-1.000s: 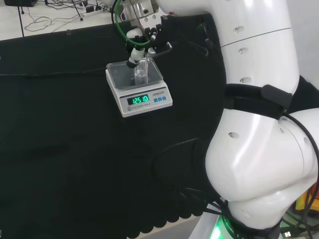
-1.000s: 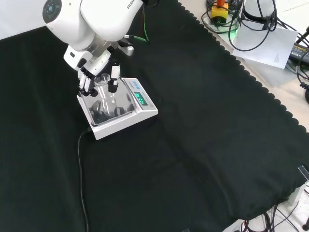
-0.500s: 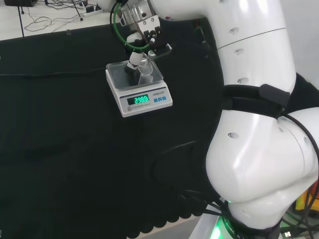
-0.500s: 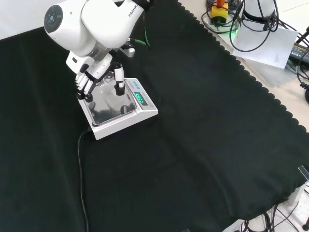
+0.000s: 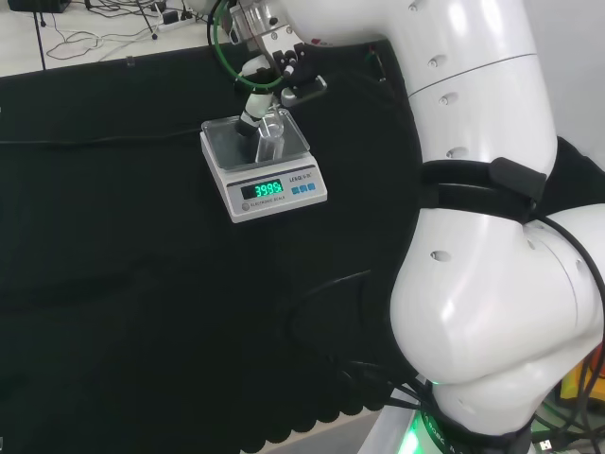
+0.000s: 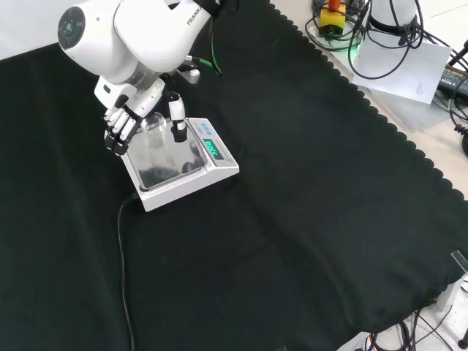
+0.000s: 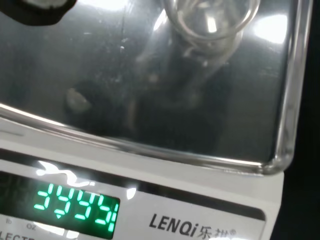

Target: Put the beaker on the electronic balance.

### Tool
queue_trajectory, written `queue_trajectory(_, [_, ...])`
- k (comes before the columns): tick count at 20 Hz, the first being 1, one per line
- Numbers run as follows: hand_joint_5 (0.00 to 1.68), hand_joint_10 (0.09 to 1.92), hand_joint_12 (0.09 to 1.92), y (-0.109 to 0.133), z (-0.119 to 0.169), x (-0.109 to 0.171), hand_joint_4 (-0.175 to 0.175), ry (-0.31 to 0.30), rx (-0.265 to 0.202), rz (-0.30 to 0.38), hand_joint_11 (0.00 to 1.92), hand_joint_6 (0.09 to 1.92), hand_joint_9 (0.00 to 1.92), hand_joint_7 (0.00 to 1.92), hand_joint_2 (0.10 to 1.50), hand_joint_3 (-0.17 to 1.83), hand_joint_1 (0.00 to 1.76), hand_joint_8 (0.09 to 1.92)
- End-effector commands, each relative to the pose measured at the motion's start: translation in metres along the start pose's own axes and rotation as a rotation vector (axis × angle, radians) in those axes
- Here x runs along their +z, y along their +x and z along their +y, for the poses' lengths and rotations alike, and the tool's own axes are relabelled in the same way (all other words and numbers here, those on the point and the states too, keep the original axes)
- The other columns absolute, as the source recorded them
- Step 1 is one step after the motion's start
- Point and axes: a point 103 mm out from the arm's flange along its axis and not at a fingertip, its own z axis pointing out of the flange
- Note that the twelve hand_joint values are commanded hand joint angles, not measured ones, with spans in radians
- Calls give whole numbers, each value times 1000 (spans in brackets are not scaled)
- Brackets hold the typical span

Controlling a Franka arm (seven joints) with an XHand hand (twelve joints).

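Observation:
A small clear glass beaker (image 5: 270, 133) stands upright on the steel pan of the white electronic balance (image 5: 284, 194), a little right of the pan's middle in the head view. In the front view the beaker (image 6: 156, 124) is faint, toward the pan's upper edge on the balance (image 6: 184, 191). The hand (image 6: 136, 107) hovers over that edge with its fingers (image 6: 117, 130) spread off to the left and its thumb (image 6: 178, 124) straight on the right, none curled round the glass. Up close, the beaker (image 7: 210, 20) rests on the reflective pan (image 7: 100, 75).
The balance's black cable (image 6: 123, 248) runs from its left side toward the front of the cloth. The arm's big white links (image 5: 492, 284) take up the right of the head view. Cables and gear lie beyond the cloth's far edge (image 6: 380, 44).
The fingers that were round the beaker have opened and swung off to the left in the front view. The beaker stays on the pan, and the balance's lit number has changed.

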Motion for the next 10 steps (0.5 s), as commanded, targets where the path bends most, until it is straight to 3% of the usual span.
queue_trajectory(1, [206, 599, 1371, -10, -7, -7, -12, -9, 6, 24, 0, 87, 0, 4, 749, -49, 645, 399])
queue_trajectory(7, [227, 670, 1411, -14, -11, -13, -13, -21, 5, 31, 0, 87, 0, 0, 754, -39, 646, 471])
queue_trajectory(10, [231, 676, 1411, -18, -18, -22, -13, -35, 27, 9, 0, 87, 0, 0, 755, -38, 647, 479])
